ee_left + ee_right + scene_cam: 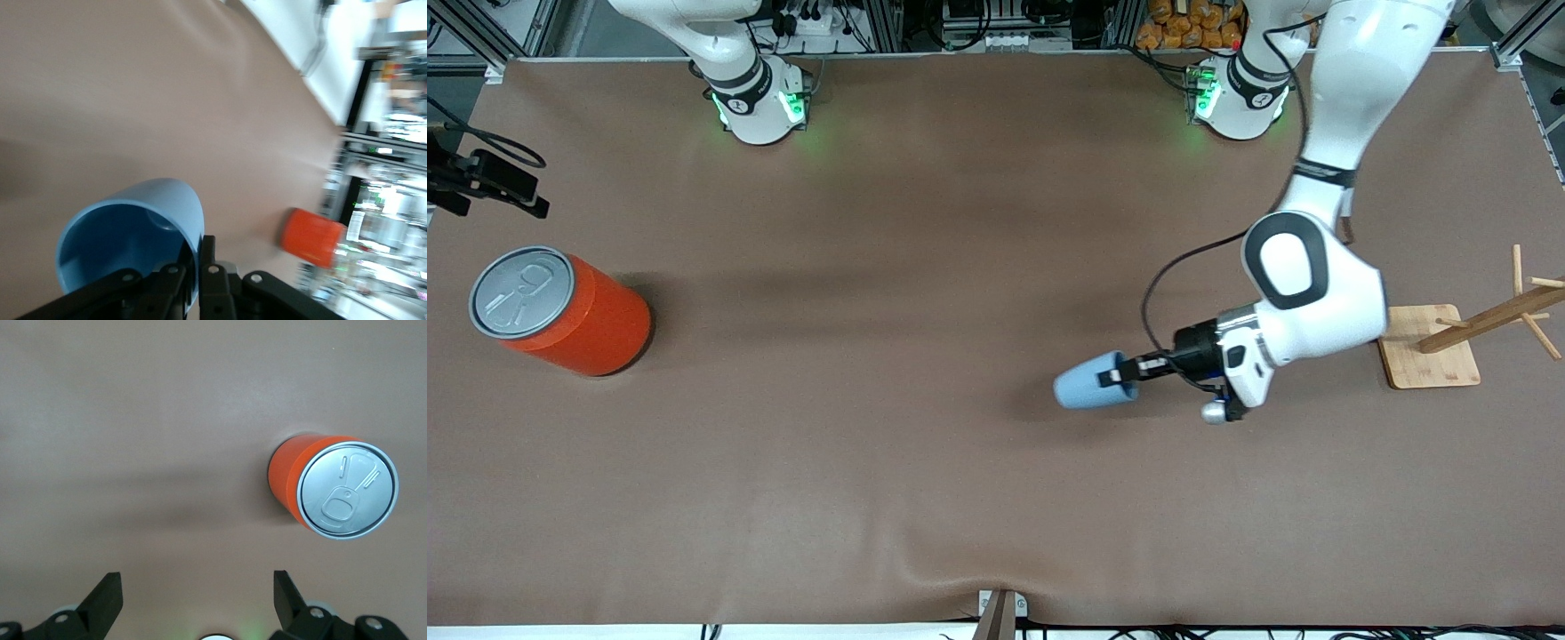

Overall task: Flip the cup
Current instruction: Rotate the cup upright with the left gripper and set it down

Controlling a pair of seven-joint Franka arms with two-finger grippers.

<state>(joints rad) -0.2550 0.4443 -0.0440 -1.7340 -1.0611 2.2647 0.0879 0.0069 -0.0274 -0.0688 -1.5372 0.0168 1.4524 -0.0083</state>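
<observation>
In the front view the left gripper [1119,372], right of centre, is clamped on the rim of the light-blue cup [1086,385], which lies tipped sideways in the air over the brown table [925,293], mouth toward the wrist. A wooden peg rack [1476,333] on its square base sits at the right edge, partly covered by the left arm's elbow; an orange can [560,311] with a grey pull-tab lid stands at the far left. The right arm is out of frame, its gripper showing at the left edge. In the left wrist view, one finger is inside the cup [130,240] and one outside at lower centre; the can [312,237] is blurred at right. In the right wrist view, the right gripper [198,603] hangs spread wide and empty along the bottom, over bare table, with the can [333,487] at right of the frame.
</observation>
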